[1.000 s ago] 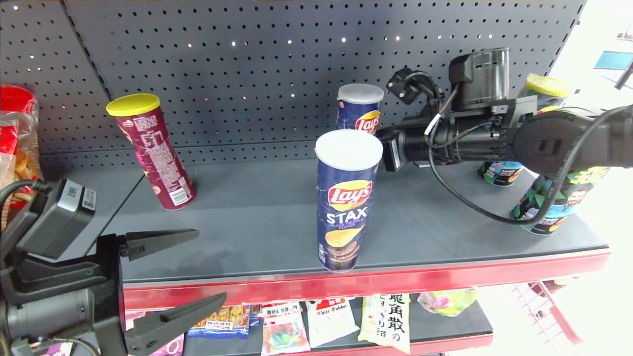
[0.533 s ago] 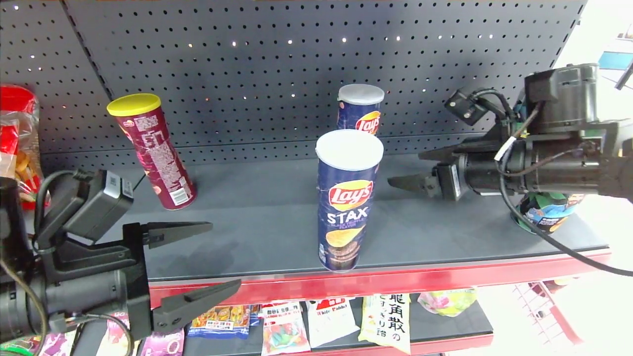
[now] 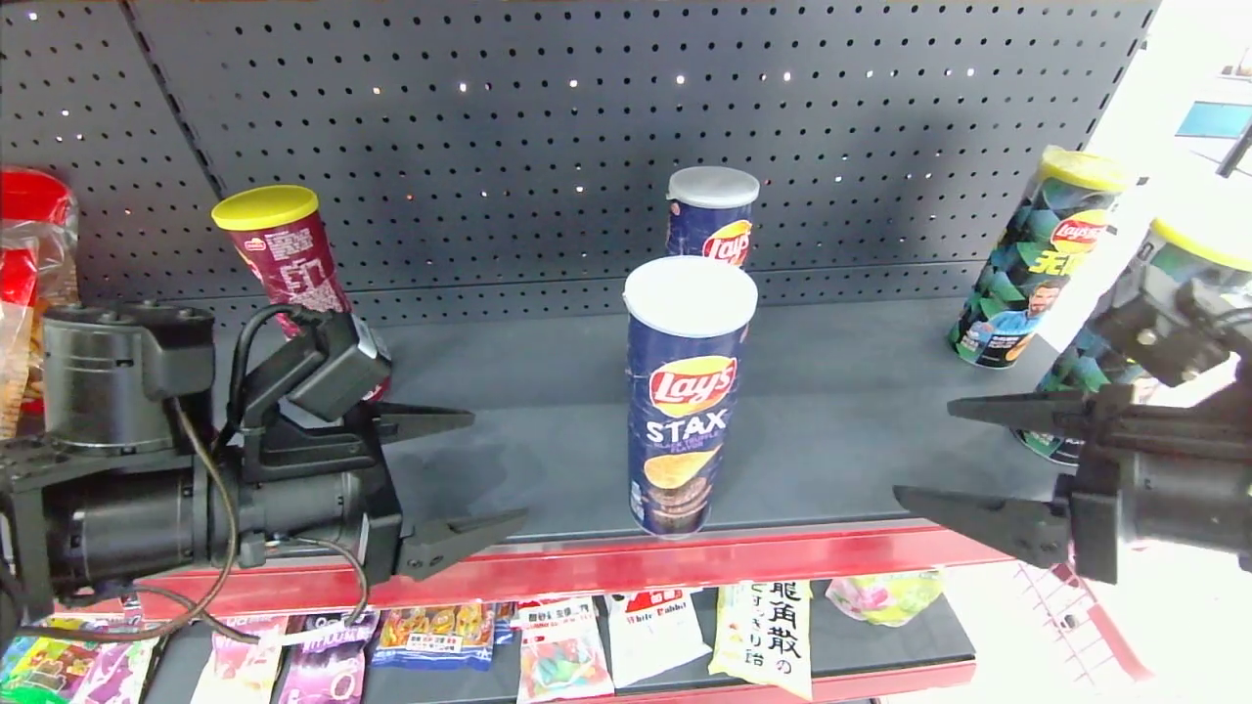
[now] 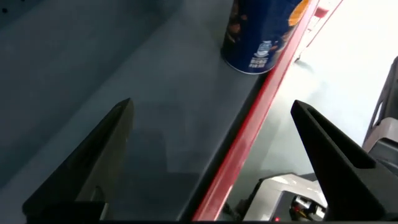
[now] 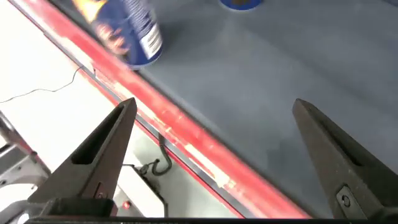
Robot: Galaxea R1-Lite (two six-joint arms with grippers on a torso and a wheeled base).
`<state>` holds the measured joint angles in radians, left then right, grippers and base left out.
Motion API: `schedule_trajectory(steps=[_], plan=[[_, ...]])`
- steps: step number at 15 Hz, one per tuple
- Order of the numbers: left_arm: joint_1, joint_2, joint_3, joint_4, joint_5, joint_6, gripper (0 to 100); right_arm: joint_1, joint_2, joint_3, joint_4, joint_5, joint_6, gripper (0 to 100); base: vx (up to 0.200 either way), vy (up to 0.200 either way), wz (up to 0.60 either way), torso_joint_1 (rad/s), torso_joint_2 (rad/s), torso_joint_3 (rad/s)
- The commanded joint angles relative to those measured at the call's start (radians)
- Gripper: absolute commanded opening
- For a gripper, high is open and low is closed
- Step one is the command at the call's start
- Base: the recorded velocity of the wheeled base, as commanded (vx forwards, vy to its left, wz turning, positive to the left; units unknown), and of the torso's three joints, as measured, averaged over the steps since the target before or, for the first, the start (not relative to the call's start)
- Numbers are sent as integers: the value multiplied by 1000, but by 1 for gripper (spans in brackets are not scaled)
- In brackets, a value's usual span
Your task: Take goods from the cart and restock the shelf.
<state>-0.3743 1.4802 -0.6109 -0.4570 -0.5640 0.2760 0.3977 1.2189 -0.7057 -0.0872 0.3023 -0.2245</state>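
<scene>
At the shelf [image 3: 782,553] edge, left gripper [image 3: 500,467] and right gripper [image 3: 921,450] show jaws spread wide, empty.

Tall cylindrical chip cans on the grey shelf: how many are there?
5: a maroon yellow-lidded can at left, two dark blue white-lidded cans in the middle, front and rear, two teal yellow-lidded cans at right. Others may be hidden.

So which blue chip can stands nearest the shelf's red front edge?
The front blue can, almost at the red edge; the rear blue can stands by the pegboard.
</scene>
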Motion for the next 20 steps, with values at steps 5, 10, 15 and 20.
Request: schedule_trajectory(steps=[5, 10, 15, 20], plan=[[-40, 152, -99, 0, 3, 8, 100, -14, -328, 147, 11, -81, 102, 100, 0, 0, 0, 0, 0, 0], [-77, 213, -145, 0, 7, 9, 100, -54, -369, 144, 9, -121, 140, 100, 0, 0, 0, 0, 0, 0], [-86, 273, -202, 0, 7, 9, 100, -86, -388, 144, 11, -123, 148, 100, 0, 0, 0, 0, 0, 0], [-103, 301, -230, 0, 7, 9, 100, -92, -392, 147, 11, -123, 149, 100, 0, 0, 0, 0, 0, 0]])
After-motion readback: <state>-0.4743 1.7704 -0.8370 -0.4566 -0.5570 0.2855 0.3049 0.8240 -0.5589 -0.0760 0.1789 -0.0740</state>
